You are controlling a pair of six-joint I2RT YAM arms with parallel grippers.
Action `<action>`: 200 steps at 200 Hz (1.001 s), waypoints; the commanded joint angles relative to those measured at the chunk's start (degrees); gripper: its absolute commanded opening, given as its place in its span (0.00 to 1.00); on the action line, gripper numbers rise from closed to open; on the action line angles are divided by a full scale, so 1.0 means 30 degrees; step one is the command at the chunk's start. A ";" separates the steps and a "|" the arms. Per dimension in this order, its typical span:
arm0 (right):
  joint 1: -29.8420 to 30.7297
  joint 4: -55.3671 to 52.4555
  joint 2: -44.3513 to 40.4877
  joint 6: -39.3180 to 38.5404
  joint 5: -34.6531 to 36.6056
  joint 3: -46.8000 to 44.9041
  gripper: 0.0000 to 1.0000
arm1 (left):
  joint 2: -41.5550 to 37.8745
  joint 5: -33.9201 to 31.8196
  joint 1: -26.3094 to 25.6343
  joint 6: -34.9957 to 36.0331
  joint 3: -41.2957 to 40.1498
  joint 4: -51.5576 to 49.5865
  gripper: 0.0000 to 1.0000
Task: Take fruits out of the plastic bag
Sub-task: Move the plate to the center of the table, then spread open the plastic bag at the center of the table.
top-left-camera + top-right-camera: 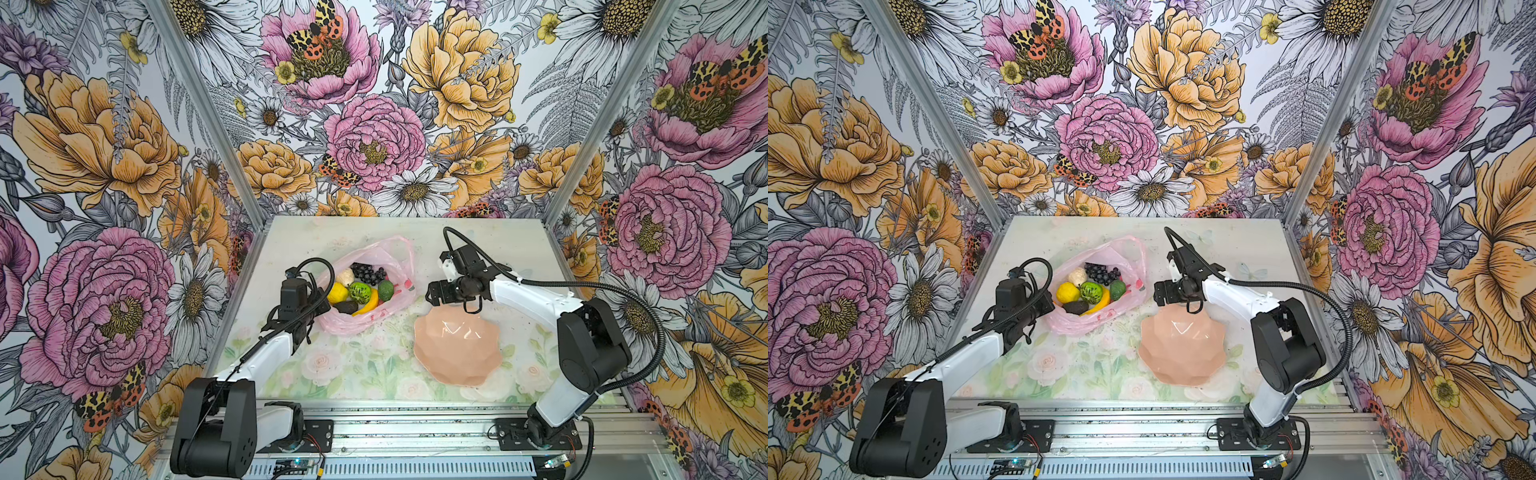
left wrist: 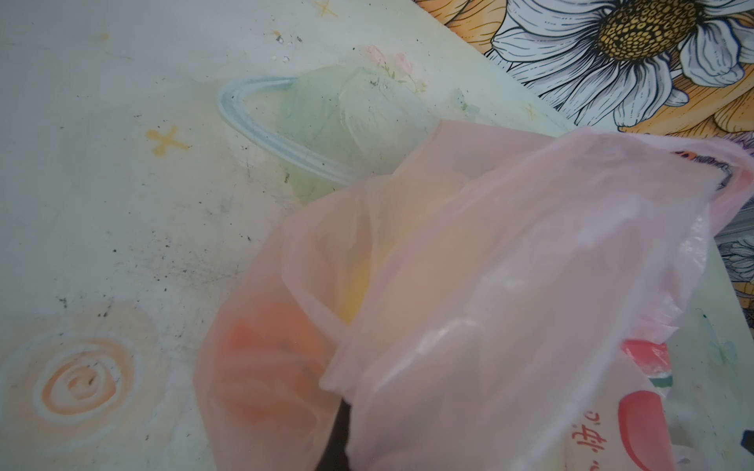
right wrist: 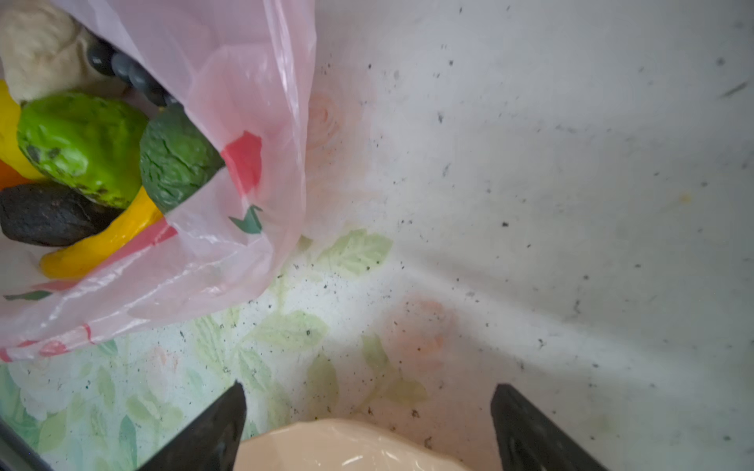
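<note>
The pink plastic bag [image 1: 353, 326] [image 1: 1073, 326] lies open on the table. Inside are the fruits: a lemon [image 1: 337, 293], a green lime [image 1: 360, 292], an avocado [image 1: 385, 289], dark grapes [image 1: 370, 273], a cream lump [image 1: 345, 276], a banana [image 1: 368, 307] and a dark piece [image 1: 346, 307]. My left gripper [image 1: 320, 301] [image 2: 340, 407] is shut on the bag's left rim, with film wrapped round its dark finger. To the bag's right my right gripper [image 1: 428, 295] [image 3: 369, 391] stands open and empty over the table. Its wrist view shows the avocado [image 3: 175, 159] and banana [image 3: 102, 240].
A peach-pink scalloped dish [image 1: 457, 349] [image 3: 347, 448] sits right of the bag, its far rim just under my right gripper. Flowered walls close in the table at the back and both sides. A metal rail [image 1: 415, 432] runs along the front.
</note>
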 commanded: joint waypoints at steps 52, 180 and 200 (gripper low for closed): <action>0.2739 0.0651 0.5081 -0.3206 0.1632 0.7841 0.96 | 0.0153 0.0591 -0.0172 -0.0568 0.0663 -0.0372 0.00; 0.2846 0.0636 1.0204 -0.3125 0.0008 1.3232 0.15 | 0.3729 0.0224 0.0757 -0.1329 0.3241 -0.0099 0.00; 0.1979 0.0663 0.9191 -0.2244 -0.0256 1.2285 0.00 | 0.5253 0.1320 0.0531 -0.1381 0.4662 0.0085 0.00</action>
